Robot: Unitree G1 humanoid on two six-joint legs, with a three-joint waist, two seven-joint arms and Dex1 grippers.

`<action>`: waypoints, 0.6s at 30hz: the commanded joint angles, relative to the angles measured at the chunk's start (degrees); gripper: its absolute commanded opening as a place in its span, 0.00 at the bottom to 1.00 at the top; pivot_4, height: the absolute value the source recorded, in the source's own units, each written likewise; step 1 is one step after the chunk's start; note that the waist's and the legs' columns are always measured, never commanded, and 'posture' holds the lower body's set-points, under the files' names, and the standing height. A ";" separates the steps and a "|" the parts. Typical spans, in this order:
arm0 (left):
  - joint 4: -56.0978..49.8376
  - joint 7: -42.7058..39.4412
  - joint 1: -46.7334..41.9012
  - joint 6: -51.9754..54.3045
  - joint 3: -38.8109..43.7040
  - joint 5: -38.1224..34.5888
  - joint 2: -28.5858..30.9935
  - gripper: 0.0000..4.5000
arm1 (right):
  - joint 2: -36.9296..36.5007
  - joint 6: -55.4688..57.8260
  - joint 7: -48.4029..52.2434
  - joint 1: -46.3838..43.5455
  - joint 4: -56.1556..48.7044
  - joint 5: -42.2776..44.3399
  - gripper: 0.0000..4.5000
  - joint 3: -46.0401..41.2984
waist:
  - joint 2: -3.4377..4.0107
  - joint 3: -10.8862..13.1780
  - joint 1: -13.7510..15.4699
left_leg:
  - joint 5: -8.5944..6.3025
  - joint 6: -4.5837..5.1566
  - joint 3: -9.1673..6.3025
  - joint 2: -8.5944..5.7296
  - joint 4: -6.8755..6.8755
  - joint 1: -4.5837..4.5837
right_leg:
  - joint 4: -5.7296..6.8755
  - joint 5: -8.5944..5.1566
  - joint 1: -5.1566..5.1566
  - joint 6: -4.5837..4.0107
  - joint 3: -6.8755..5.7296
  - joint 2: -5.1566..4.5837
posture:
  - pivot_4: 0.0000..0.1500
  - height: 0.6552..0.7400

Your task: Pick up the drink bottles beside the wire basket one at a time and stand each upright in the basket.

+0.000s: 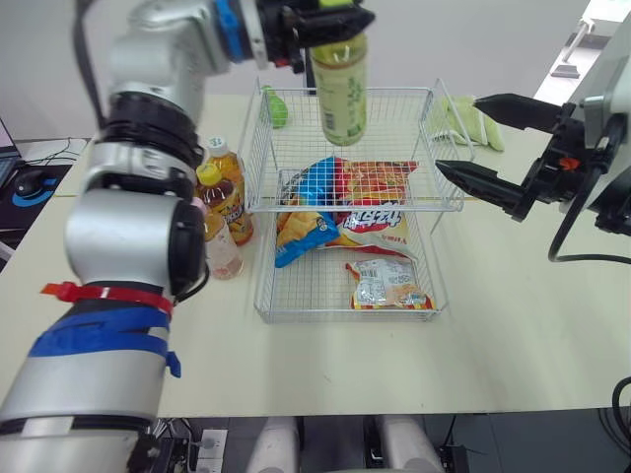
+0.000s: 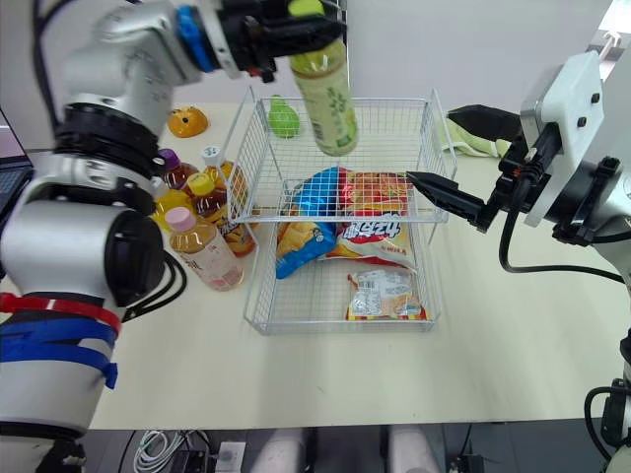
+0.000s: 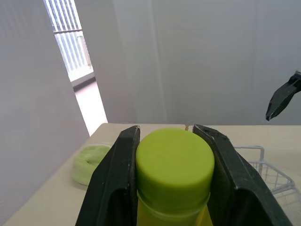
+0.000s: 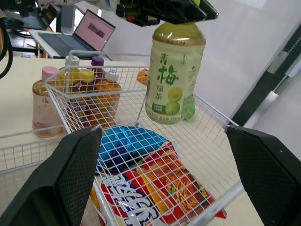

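Observation:
A green-tea bottle (image 1: pixel 341 87) with a lime cap (image 3: pixel 174 164) hangs upright above the far part of the wire basket (image 1: pixel 426 110), clear of its floor. My left gripper (image 1: pixel 330 20) is shut on its neck and cap. Several more drink bottles (image 2: pixel 202 232) with yellow, pink, white and purple caps stand beside the basket's left wall. Snack bags (image 1: pixel 360 212) lie on the basket floor. My right gripper (image 1: pixel 461 138) stands open at the basket's right rim, holding nothing.
A green toy (image 2: pixel 284 118) lies behind the basket's far left corner and an orange toy (image 2: pixel 187 122) sits further left. A pale green cloth (image 1: pixel 471 120) lies at the far right. A laptop (image 4: pixel 89 34) sits beyond the bottles. Bare table lies in front of the basket.

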 commanded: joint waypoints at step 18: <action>10.11 17.56 -8.66 -9.21 6.22 7.72 -11.84 0.31 | -0.92 1.64 -6.96 1.34 -4.98 3.89 1.00 -3.37 | 0.02 0.02 -0.14 | 0.00 0.00 0.02 -0.02 -0.02 0.00 | 0.00 0.00 0.00 0.01 0.02 0.01 | 1.00 1.00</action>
